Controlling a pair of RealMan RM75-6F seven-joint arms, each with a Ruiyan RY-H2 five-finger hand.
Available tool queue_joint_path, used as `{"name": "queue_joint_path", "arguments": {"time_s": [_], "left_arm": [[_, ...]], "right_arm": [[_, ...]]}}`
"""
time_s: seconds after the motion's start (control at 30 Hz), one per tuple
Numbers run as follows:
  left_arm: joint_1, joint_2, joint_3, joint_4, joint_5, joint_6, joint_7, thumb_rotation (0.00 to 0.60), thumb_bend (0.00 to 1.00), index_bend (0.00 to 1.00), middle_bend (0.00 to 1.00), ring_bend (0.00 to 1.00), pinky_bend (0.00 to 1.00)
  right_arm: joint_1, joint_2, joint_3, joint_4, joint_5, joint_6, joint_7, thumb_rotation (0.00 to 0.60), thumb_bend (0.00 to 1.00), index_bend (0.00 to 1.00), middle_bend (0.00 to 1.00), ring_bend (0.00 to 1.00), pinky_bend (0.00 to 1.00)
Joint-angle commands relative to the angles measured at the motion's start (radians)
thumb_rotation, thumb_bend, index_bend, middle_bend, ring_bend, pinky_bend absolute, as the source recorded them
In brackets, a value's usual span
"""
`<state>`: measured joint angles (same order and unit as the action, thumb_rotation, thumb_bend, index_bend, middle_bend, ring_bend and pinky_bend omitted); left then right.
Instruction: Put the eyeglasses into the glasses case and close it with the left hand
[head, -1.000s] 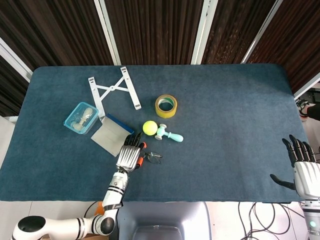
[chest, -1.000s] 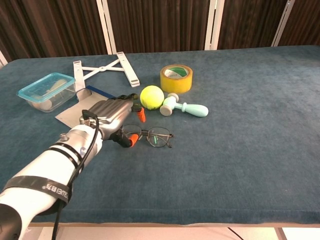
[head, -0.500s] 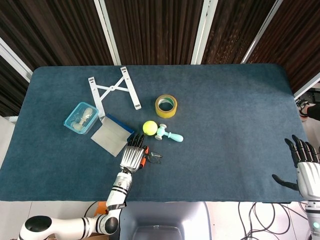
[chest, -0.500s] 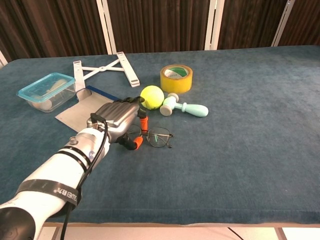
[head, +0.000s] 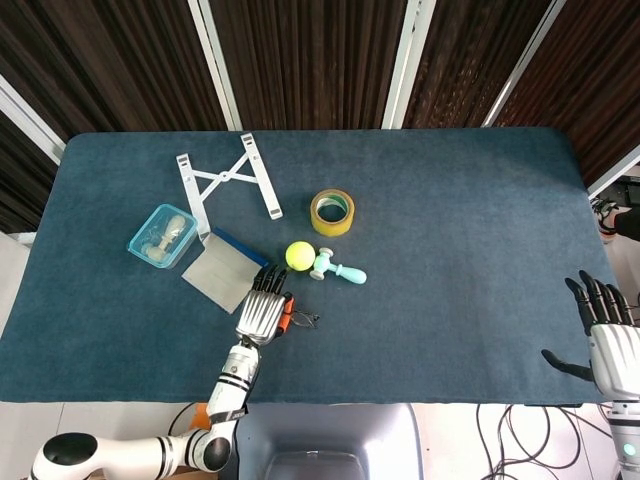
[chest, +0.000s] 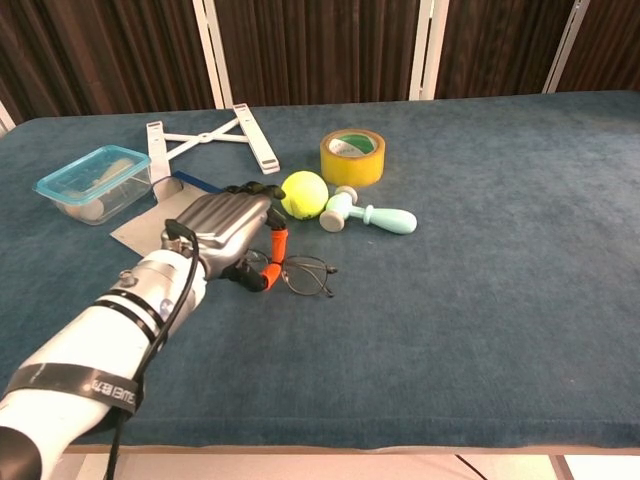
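Head view, from above, shows the whole blue cloth-covered table (head: 450, 230) and the right hand (head: 603, 335) at its near right edge, fingers spread and holding nothing; chest view leaves that hand out. Chest view shows the left hand (chest: 228, 232) more clearly: palm down, its orange-tipped fingers (chest: 279, 241) pinching the bridge of the thin wire-framed eyeglasses (chest: 305, 275). The eyeglasses sit low on the cloth, long axis running left to right, one lens reaching away from the hand toward the table's right side, the other between the fingers. Just left of the hand lies the open grey glasses case with a blue edge (head: 222, 272). A yellow-green tennis ball (chest: 304, 194) sits just beyond the fingers.
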<state>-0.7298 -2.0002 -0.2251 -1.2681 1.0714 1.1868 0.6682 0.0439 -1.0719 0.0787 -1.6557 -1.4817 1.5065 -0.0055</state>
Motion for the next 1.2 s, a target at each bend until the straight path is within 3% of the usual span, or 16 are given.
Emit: {"name": "queue_joint_path", "arguments": {"time_s": [0.03, 0.27, 0.43, 0.6, 0.87, 1.2], "left_arm": [[0.024, 0.064, 0.013, -0.061, 0.043, 0.035, -0.012, 0.6, 0.38, 0.62, 0.08, 0.0, 0.09], [0.036, 0.225, -0.03, -0.138, 0.041, 0.019, -0.031, 0.6, 0.38, 0.62, 0.08, 0.0, 0.09], [0.003, 0.28, -0.097, -0.081, -0.022, -0.062, -0.079, 0.6, 0.38, 0.62, 0.08, 0.0, 0.08], [-0.04, 0.317, -0.106, 0.029, -0.01, -0.171, -0.174, 0.6, 0.38, 0.62, 0.08, 0.0, 0.09], [-0.107, 0.282, -0.081, 0.279, 0.054, -0.262, -0.298, 0.6, 0.38, 0.6, 0.07, 0.0, 0.08], [-0.134, 0.224, -0.012, 0.473, 0.15, -0.29, -0.414, 0.6, 0.38, 0.59, 0.07, 0.0, 0.08]], "right_arm": [[0.0, 0.0, -0.001, -0.001, -0.002, 0.0, -0.002, 0.6, 0.1, 0.0, 0.0, 0.0, 0.0], [-0.001, -0.004, -0.006, -0.005, -0.007, 0.002, -0.013, 0.6, 0.1, 0.0, 0.0, 0.0, 0.0], [0.001, -0.012, -0.007, -0.006, -0.008, -0.001, -0.031, 0.6, 0.1, 0.0, 0.0, 0.0, 0.0], [0.005, -0.016, -0.001, -0.007, 0.007, -0.008, -0.039, 0.6, 0.1, 0.0, 0.0, 0.0, 0.0], [0.01, -0.012, 0.009, -0.006, 0.029, -0.021, -0.029, 0.6, 0.1, 0.0, 0.0, 0.0, 0.0], [0.021, -0.013, 0.003, -0.01, 0.032, -0.047, -0.042, 0.6, 0.1, 0.0, 0.0, 0.0, 0.0]]}}
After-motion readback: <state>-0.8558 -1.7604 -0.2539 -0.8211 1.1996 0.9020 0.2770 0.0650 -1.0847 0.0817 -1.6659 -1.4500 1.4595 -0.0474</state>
